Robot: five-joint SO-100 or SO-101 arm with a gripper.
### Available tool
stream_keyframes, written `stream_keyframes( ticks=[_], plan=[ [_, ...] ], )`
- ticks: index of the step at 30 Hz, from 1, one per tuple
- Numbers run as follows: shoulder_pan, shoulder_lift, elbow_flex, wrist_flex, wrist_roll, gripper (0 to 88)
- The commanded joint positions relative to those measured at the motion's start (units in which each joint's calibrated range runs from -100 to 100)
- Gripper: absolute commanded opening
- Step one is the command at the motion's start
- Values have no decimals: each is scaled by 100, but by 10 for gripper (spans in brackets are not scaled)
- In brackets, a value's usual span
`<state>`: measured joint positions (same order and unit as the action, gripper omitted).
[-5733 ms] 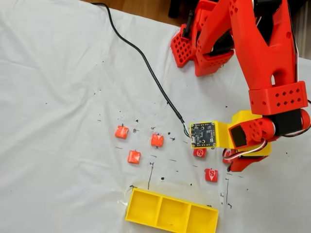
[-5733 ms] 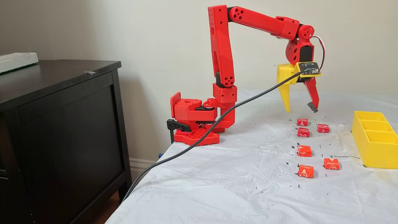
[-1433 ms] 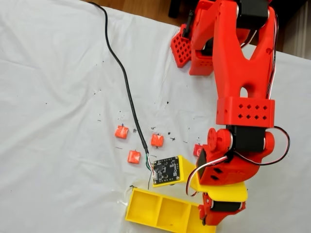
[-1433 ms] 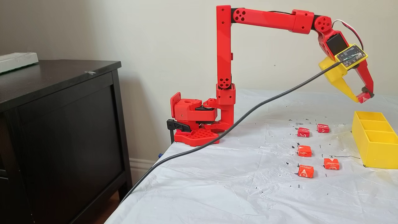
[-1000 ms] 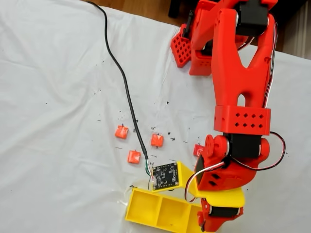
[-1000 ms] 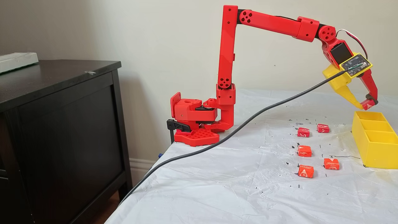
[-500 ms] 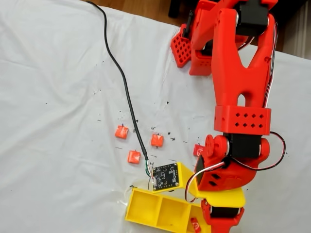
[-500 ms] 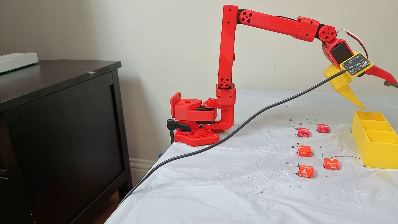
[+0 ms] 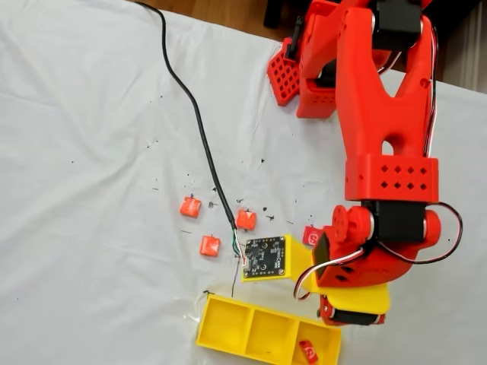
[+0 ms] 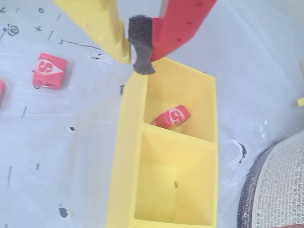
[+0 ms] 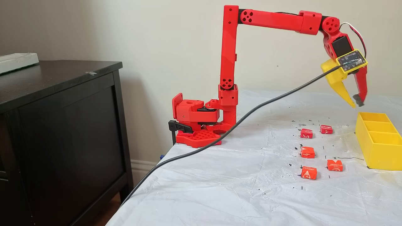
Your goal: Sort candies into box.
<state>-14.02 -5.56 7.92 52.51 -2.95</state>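
Candies lie in two places. In the top-down fixed view, one red candy (image 9: 307,351) sits in the right-hand compartment of the yellow box (image 9: 228,325) at the bottom of the frame, while three orange ones (image 9: 211,225) rest on the white sheet (image 9: 91,152) left of centre.

In the wrist view, the gripper (image 10: 137,47) at top centre has its fingertips together, clamped on nothing.

In the side fixed view, five candies (image 11: 317,150) wait at lower right. Next pick, as I judge it: spread the fingers before descending and centre them over one candy, clear of its neighbours.
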Motion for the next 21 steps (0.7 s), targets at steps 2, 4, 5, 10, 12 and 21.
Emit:
stream_keyframes(
  ticks=[2,4,5,10,12,21],
  plan=[
    [-174,-793,-414,459,10,3],
    [-210,-818,-378,688,0,6],
    [-256,-827,-323,811,5,8],
    [-500,-827,259,762,44,16],
    [-546,-691,432,655,20,32],
    [-573,-21,441,696,-49,269]
  ],
)
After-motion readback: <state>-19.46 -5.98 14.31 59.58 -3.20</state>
